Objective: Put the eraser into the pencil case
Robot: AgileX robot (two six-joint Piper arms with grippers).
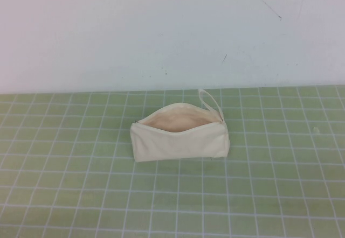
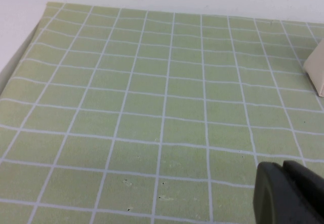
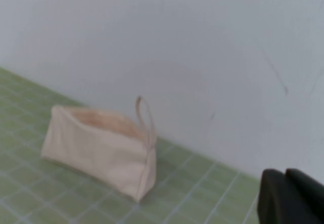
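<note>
The pencil case (image 1: 180, 141) is a cream fabric pouch lying on the green grid mat in the middle of the table. Its zip is open and the peach lining shows. Its loop strap (image 1: 210, 100) sticks up at the right end. A corner of the pouch shows in the left wrist view (image 2: 316, 72), and the whole pouch shows in the right wrist view (image 3: 96, 153). The eraser is not in view. My left gripper (image 2: 282, 171) is shut and empty, low over the mat left of the pouch. My right gripper (image 3: 284, 176) is shut and empty, well away to the pouch's right. Neither arm shows in the high view.
The green mat (image 1: 81, 195) with white grid lines covers the table up to the white back wall (image 1: 161, 28). The mat's left edge (image 2: 20, 57) shows in the left wrist view. A faint pale speck (image 1: 317, 129) lies on the mat at the right, too small to identify.
</note>
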